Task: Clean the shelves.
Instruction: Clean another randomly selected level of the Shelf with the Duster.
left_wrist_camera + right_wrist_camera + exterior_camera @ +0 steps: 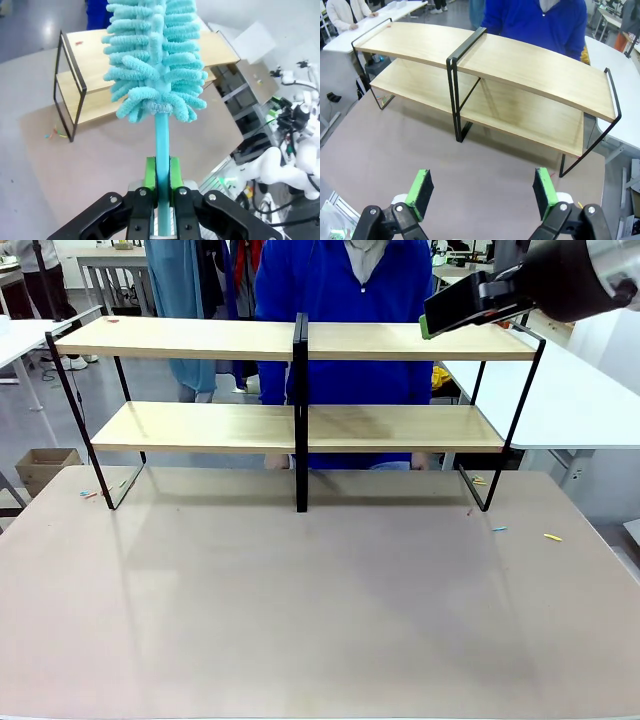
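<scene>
The shelves (200, 338) stand across the far half of the brown table, two tiers of light-wood boards on a black frame with a central post. My left gripper (162, 170) is shut on the handle of a teal fluffy duster (155, 55), held high over the table with the shelves (95, 50) beyond its head. My right gripper (482, 192) is open and holds nothing, hovering above the table on the near side of the shelves (530, 70). In the front view the right gripper (440, 318) appears at the upper right, in front of the top board's right end.
A person in a blue top (340, 290) stands behind the shelves. Small coloured bits lie on the table at the left (95, 492) and right (552, 537). A white table (580, 400) stands at the right, a cardboard box (45, 468) on the floor at the left.
</scene>
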Robot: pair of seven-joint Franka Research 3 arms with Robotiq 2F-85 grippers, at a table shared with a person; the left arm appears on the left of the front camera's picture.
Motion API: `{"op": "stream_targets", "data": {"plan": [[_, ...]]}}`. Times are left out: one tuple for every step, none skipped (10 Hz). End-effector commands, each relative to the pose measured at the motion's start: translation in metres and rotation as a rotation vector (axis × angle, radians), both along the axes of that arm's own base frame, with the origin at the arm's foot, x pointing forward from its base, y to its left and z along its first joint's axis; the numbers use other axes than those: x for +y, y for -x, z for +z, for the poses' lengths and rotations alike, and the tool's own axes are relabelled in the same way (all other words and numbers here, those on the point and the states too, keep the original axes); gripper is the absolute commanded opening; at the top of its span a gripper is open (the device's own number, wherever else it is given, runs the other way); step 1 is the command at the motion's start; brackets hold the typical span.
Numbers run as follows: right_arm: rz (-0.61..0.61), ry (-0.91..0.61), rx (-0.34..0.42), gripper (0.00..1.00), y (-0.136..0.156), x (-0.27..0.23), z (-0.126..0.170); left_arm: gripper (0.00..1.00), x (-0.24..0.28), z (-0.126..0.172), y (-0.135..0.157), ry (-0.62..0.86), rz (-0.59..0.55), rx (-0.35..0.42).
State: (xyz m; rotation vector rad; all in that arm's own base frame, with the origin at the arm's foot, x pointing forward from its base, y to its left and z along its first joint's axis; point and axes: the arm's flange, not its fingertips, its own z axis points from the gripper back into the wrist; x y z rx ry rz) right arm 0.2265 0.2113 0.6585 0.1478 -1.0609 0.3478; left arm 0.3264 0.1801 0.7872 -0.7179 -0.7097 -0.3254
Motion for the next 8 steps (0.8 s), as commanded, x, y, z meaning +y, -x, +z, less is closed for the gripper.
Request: {"op": "stream_targets", "data": {"plan": [[0.006, -0.006, 0.003, 1.0, -0.001, -0.001, 0.001, 0.12, -0.014, -0.005, -0.004, 0.006, -0.026, 0.006], [0.006, -0.006, 0.003, 1.0, -0.001, -0.001, 0.001, 0.12, -0.013, -0.007, -0.004, -0.006, -0.021, 0.011], [0.006, -0.006, 0.003, 1.0, -0.001, -0.001, 0.001, 0.12, -0.014, -0.009, -0.003, -0.022, -0.016, 0.013], [0.006, -0.006, 0.003, 1.0, -0.001, -0.001, 0.001, 0.12, -0.018, -0.01, -0.003, -0.029, -0.019, 0.029], [0.006, -0.006, 0.003, 1.0, -0.001, -0.001, 0.001, 0.12, -0.042, -0.012, -0.002, -0.093, 0.066, 0.069], [0.006, -0.006, 0.003, 1.0, -0.001, -0.001, 0.001, 0.12, -0.074, -0.017, -0.005, -0.171, 0.132, 0.133], [0.006, -0.006, 0.003, 1.0, -0.001, -0.001, 0.001, 0.12, -0.111, -0.025, -0.011, -0.258, 0.169, 0.191], [0.006, -0.006, 0.003, 1.0, -0.001, -0.001, 0.001, 0.12, -0.146, -0.033, -0.017, -0.343, 0.107, 0.232]]}}
